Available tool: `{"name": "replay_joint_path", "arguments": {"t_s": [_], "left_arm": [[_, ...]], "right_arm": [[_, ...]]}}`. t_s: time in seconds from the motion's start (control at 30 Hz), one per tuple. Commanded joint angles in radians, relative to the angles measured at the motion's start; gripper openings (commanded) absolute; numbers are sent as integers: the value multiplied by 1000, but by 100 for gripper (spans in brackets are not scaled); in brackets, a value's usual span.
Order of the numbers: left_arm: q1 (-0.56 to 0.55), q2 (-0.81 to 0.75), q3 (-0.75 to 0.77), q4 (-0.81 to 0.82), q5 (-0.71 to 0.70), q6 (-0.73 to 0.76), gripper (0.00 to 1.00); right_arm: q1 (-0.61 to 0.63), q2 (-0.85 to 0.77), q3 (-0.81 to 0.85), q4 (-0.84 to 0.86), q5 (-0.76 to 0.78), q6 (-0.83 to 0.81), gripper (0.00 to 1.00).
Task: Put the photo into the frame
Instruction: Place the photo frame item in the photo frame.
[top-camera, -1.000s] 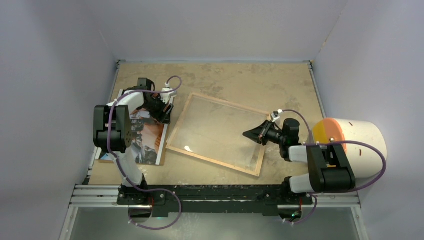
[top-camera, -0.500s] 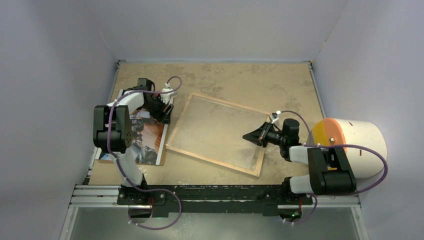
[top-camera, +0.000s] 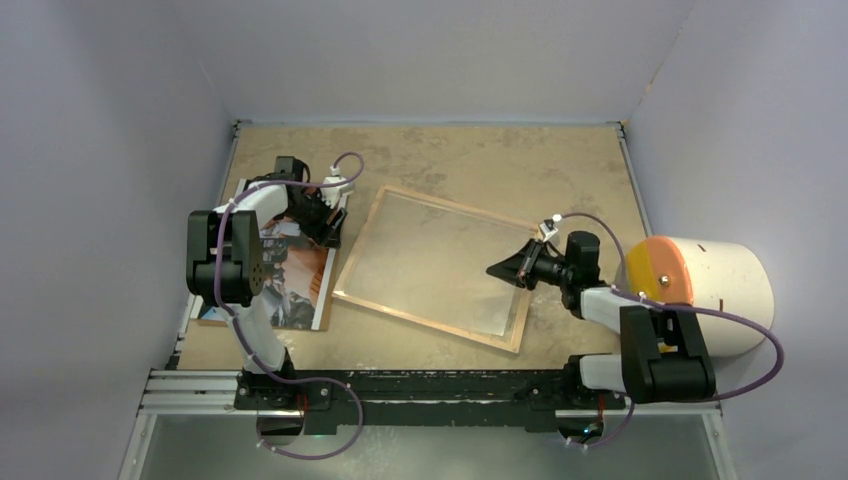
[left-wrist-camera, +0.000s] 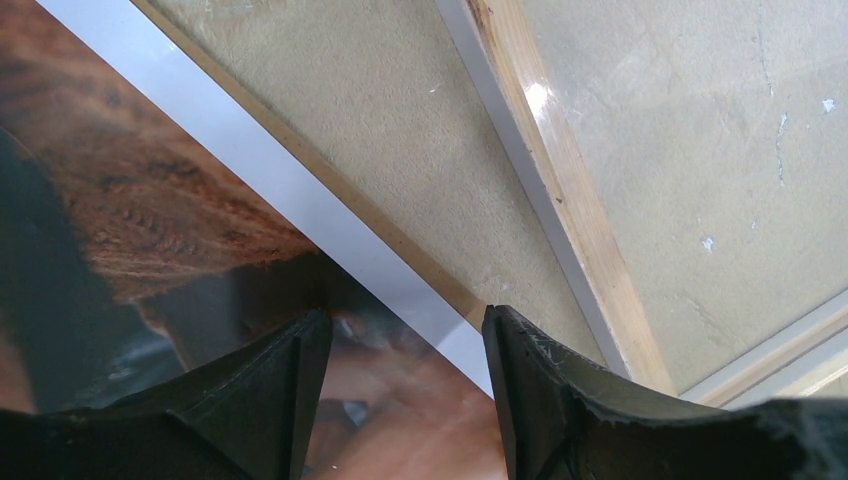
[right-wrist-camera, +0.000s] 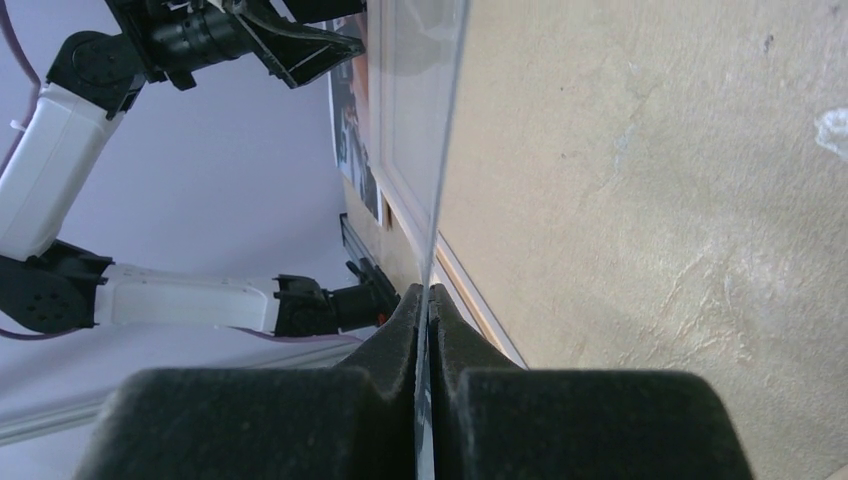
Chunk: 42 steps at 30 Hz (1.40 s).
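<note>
Jaws of the left gripper (left-wrist-camera: 405, 325) stand parted directly over the white border of the glossy dark print with orange-brown patches (left-wrist-camera: 150, 230), one finger above the picture and the other past its edge. The thin light-wood rectangular frame (left-wrist-camera: 560, 200) lies flat just to this gripper's right. Across that frame, the right gripper (right-wrist-camera: 428, 295) is clamped tight on the edge of the clear transparent sheet (right-wrist-camera: 425, 100) covering the opening, with a white cylinder with an orange end (top-camera: 720, 290) behind its wrist.

The tan, mottled flat table (top-camera: 450, 160) carries a thin-railed, light-wood rectangular frame (top-camera: 450, 204) at its centre. Just beside the frame, at nine o'clock, lies a glossy dark-and-orange photo (top-camera: 300, 285).
</note>
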Motion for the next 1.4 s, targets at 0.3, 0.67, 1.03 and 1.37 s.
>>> {"name": "replay_joint_path", "arguments": {"t_s": [0.3, 0.67, 1.03, 1.37], "left_arm": [[-14, 67, -55, -34, -14, 15, 61], [-14, 69, -52, -37, -8, 15, 61], [-14, 61, -55, -39, -8, 16, 61], [-15, 58, -52, -45, 1, 18, 61]], "right_arm": [[-1, -8, 73, -68, 17, -64, 0], [-1, -26, 91, -132, 6, -104, 0], [-2, -73, 127, -273, 27, -151, 0], [-5, -74, 139, -293, 31, -163, 0]]}}
